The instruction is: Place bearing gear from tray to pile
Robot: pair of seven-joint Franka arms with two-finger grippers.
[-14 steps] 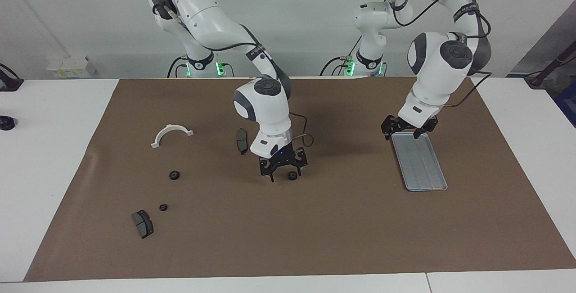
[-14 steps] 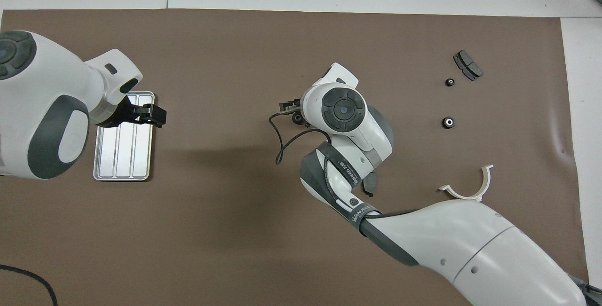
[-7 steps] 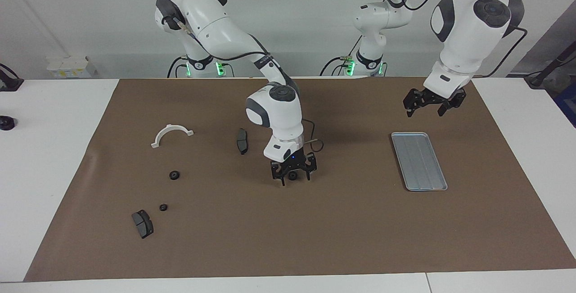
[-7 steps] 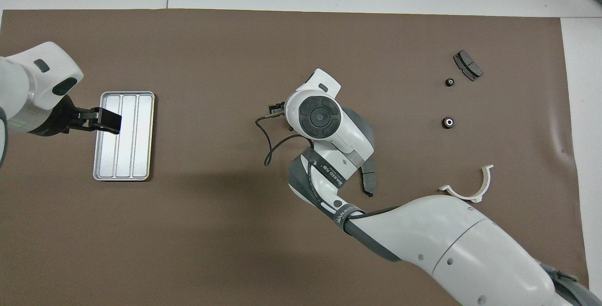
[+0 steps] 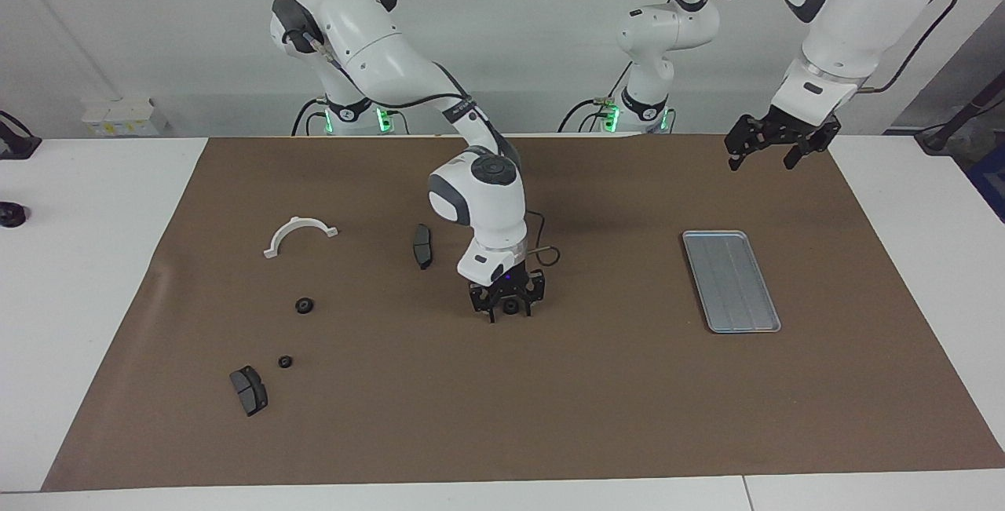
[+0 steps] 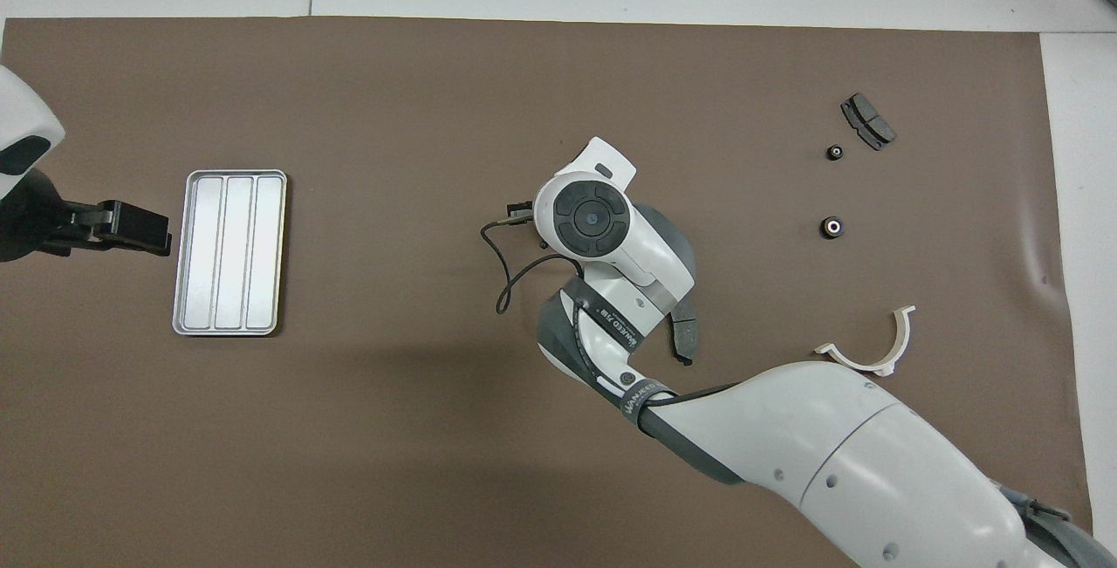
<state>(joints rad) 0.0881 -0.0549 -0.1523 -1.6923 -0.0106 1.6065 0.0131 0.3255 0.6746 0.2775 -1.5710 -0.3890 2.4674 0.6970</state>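
The tray (image 5: pixel 731 281) lies on the surface toward the left arm's end; two gears (image 5: pixel 304 305) and a half-ring (image 5: pixel 299 234) lie toward the right arm's end, well apart from it

bright even overhead light | soft arm shadows on brown mat (image 5: pixel 597 385) | sharp, no glare

Right gripper (image 5: pixel 509 308) low, arm bent steeply down — left gripper (image 5: pixel 780 147) raised high, jaws apart
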